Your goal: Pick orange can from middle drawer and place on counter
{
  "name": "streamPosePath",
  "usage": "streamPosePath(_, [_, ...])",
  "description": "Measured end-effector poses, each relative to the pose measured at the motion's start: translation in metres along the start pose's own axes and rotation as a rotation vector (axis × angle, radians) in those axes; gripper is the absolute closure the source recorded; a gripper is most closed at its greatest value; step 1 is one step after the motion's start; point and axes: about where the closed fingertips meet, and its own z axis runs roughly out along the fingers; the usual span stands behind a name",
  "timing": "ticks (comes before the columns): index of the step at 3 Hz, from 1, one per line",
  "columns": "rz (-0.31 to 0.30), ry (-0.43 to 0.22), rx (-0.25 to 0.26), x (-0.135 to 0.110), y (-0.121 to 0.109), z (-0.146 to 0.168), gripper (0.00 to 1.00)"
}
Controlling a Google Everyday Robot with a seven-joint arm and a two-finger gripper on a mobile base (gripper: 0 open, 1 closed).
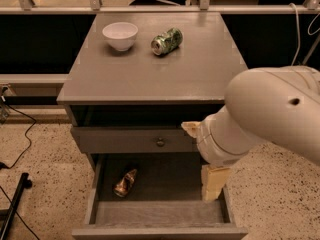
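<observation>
The orange can lies on its side on the floor of the open middle drawer, in the drawer's left half. My gripper hangs at the end of the big white arm, low over the drawer's right side, well to the right of the can and apart from it. It holds nothing that I can see. The counter is the flat grey-brown cabinet top above.
A white bowl and a green can on its side sit at the back of the counter. A drawer front with a small round knob is above the open drawer. Cables and a black stand lie on the floor at left.
</observation>
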Motion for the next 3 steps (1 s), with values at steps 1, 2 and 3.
streamPosePath(1, [-0.201,0.027,-0.057,-0.039,-0.006,0.071,0.00])
streamPosePath(2, [-0.406,0.017,-0.063,-0.065,-0.010,0.156,0.00])
streamPosePath(3, [-0.506,0.034,-0.019,-0.070,-0.025,0.175,0.00])
